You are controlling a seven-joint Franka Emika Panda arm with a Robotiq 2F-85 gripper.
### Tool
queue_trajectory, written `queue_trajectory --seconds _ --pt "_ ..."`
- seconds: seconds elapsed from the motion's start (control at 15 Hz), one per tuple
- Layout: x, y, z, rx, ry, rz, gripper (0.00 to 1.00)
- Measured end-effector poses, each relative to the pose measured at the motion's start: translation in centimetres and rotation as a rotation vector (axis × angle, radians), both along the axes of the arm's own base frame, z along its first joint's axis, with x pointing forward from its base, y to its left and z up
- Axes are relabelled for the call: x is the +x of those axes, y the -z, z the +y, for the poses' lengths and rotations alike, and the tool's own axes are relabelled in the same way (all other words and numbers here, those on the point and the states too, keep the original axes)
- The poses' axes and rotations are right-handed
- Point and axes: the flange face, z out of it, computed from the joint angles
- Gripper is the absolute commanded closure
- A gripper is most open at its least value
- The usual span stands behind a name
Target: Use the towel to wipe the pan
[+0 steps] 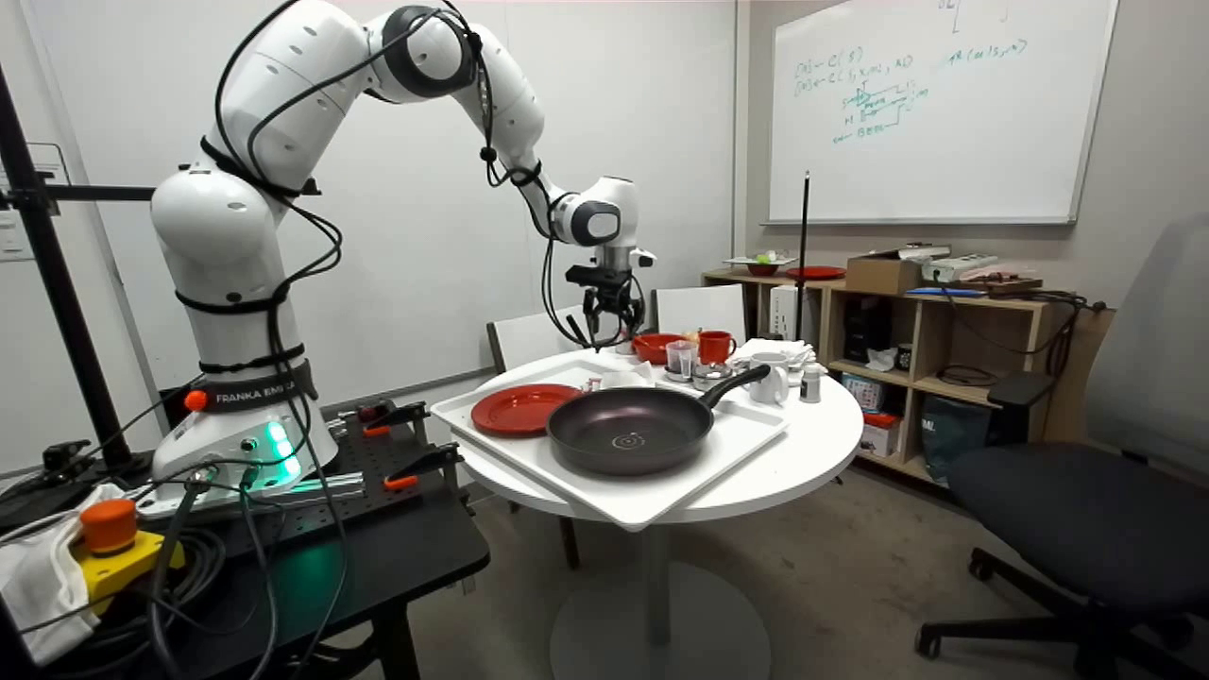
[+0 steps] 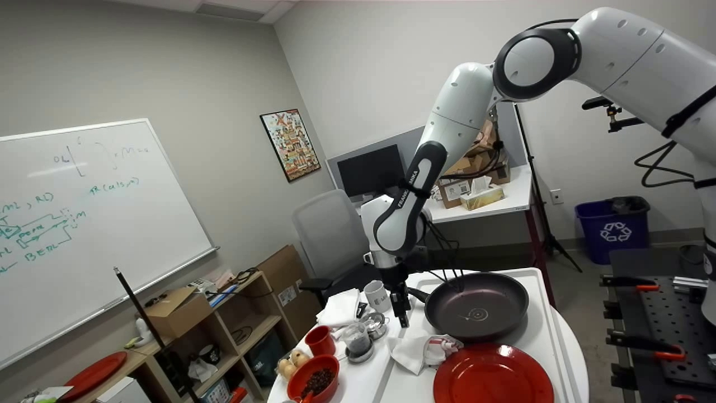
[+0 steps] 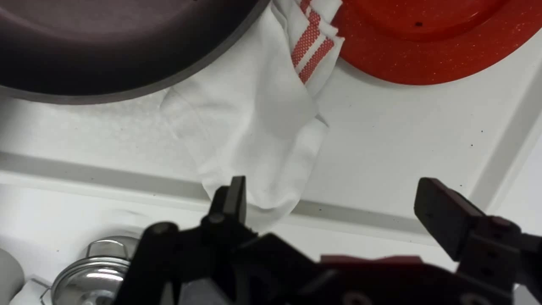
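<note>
Overhead in both exterior views, my white, many-jointed arm (image 1: 321, 47) arches across the scene. Below it I record a round white pedestal table (image 1: 822, 444), which carries a shallow, white, rectangular tray (image 1: 741, 430) with raised edges. On that tray sits the large, round, dark grey-black frying pan (image 1: 631, 430), level, face up, its dark handle (image 1: 737, 382) directed away from the robot base (image 1: 212, 436). Just beside the pan, on the same tray, lies a round, glossy red plate (image 2: 493, 375). Between pan and plate I find a white cloth towel (image 3: 254, 106) with red stripes, rumpled, its striped part next to the plate and its plain end laid across the tray's edge. The black two-fingered gripper (image 3: 334, 203) points downward with its fingers spread wide; the wrist view shows one finger (image 3: 237, 192) overlapping the towel's margin, and whether it touches the fabric I cannot tell. Elsewhere on the table I list a pile of white cloth or paper (image 2: 338, 309), a red bowl (image 2: 294, 382) of small dark pieces (image 2: 320, 379), a white mug (image 2: 373, 292) with dark lettering near the tip of the pan's handle, a red mug (image 2: 320, 341), a small, shiny steel vessel (image 3: 93, 277) and a clear cup (image 1: 680, 359).
</note>
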Motion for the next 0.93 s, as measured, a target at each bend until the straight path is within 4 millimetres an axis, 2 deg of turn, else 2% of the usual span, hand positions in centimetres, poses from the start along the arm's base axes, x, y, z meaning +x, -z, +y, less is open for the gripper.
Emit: queue_trajectory --seconds 0.47,0.93 --pt "1.3 3.1 0.8 -0.037 0.086 0.005 0.0" --pt "1.5 6.3 2.3 -0.115 0.172 0.011 0.0"
